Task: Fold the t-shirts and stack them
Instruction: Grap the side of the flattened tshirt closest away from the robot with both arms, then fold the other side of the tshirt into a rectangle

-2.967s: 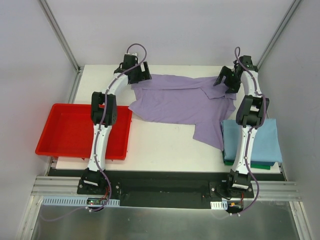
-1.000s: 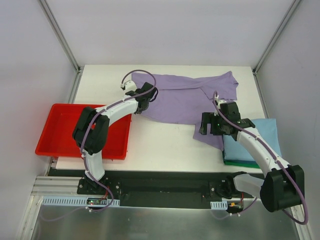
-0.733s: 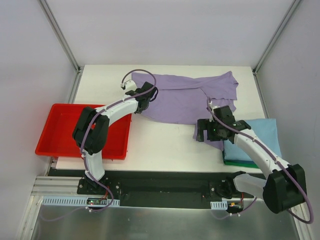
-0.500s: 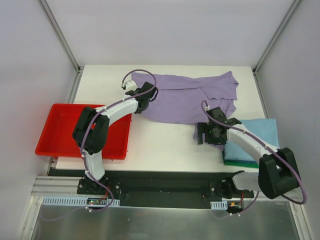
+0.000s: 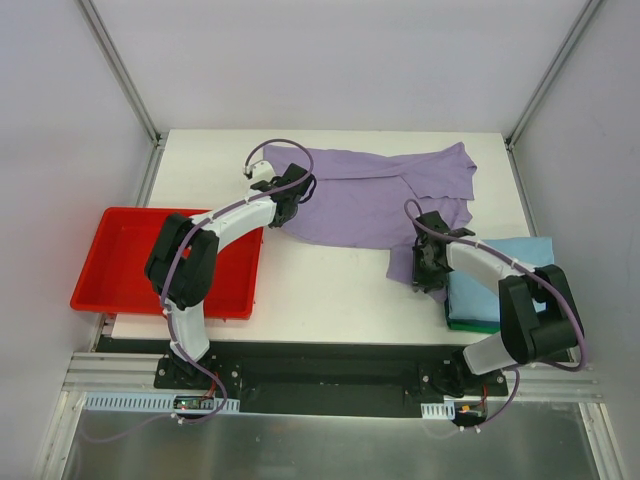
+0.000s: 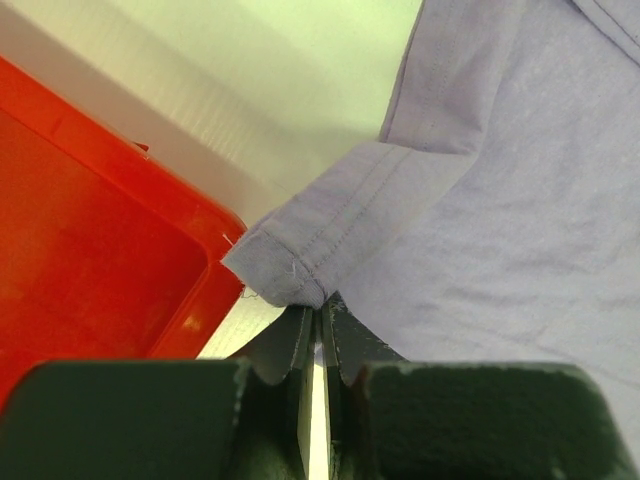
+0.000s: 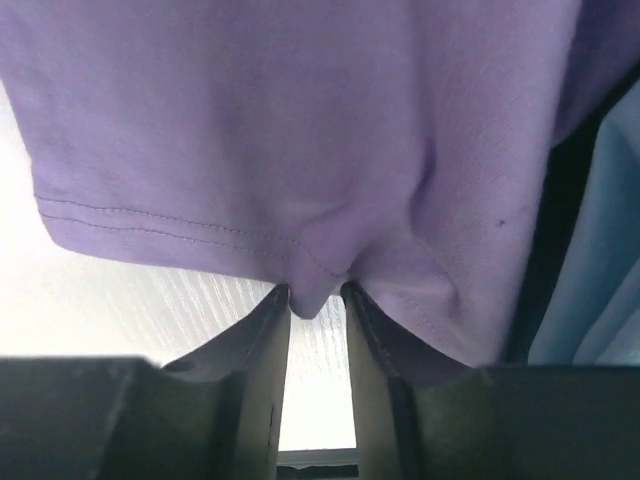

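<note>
Table [image 5: 330, 290]: a white tabletop is carrying everything, with the two arms reaching onto it from the near edge.
Lavender t-shirt [image 5: 370, 200]: it is lying spread and rumpled across the far half of the table. Its left edge is reaching toward the tray, and its lower right part is draping down beside the folded pile.
Red tray [image 5: 150, 265]: it is sitting at the table's left edge, hanging partly past it, just beside the lavender cloth's left corner.
Light blue t-shirt [image 5: 525, 250]: it is lying folded at the right edge of the table, on top of the pile, with the right arm crossing over it.
Dark green t-shirt [image 5: 470, 326]: it is showing only as a thin strip at the near edge under the light blue one.
Left gripper [image 6: 315, 322]: its fingers are pressing together on the hemmed left corner of the lavender t-shirt, close to the tray's corner.
Right gripper [image 7: 316, 300]: its fingers are pinching a small fold of the lavender t-shirt's lower hem, just left of the folded pile.
</note>
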Motion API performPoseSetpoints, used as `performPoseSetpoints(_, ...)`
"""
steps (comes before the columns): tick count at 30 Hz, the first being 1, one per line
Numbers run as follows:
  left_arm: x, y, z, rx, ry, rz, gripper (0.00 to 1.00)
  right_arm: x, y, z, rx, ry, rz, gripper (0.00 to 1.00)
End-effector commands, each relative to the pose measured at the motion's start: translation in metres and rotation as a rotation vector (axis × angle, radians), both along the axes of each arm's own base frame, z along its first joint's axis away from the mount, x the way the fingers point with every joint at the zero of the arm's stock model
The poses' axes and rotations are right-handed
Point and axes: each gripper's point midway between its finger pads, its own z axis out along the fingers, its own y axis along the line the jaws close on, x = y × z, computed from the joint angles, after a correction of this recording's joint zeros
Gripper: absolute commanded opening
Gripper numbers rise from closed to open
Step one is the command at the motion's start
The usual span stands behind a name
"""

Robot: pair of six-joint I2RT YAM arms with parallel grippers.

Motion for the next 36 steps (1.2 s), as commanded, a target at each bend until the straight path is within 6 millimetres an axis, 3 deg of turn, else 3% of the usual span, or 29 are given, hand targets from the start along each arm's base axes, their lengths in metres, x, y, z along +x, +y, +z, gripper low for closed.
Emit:
performPoseSetpoints(1,0.004,0.003,0.015,0.03,-0.014,-0.021,0.0,0.0,0.003,-0.008,0.008,0.026,-0.005,0.25)
performPoseSetpoints(5,0.004,0.0,0.014,0.023,-0.006,-0.035,0.0,0.005,-0.002,-0.001,-0.017,-0.005,0.01,0.0)
performPoseSetpoints(15,0.013,0.0,0.036,0.045,-0.048,-0.061,0.0,0.026,-0.018,0.049,-0.096,-0.171,0.113,0.0)
performPoseSetpoints(18,0.015,-0.004,0.037,0.04,-0.038,-0.091,0.0,0.026,-0.014,0.05,-0.075,-0.161,0.112,0.0)
performPoseSetpoints(21,0.015,-0.003,0.039,0.049,-0.04,-0.097,0.0,0.034,-0.003,0.064,-0.018,-0.218,0.119,0.0)
performPoseSetpoints(27,0.027,-0.006,0.058,0.036,-0.077,-0.109,0.0,0.071,-0.029,0.101,-0.205,-0.329,0.113,0.0)
performPoseSetpoints(36,0.062,0.005,0.066,-0.039,-0.079,-0.098,0.0,0.16,-0.052,0.166,-0.38,-0.479,0.061,0.0)
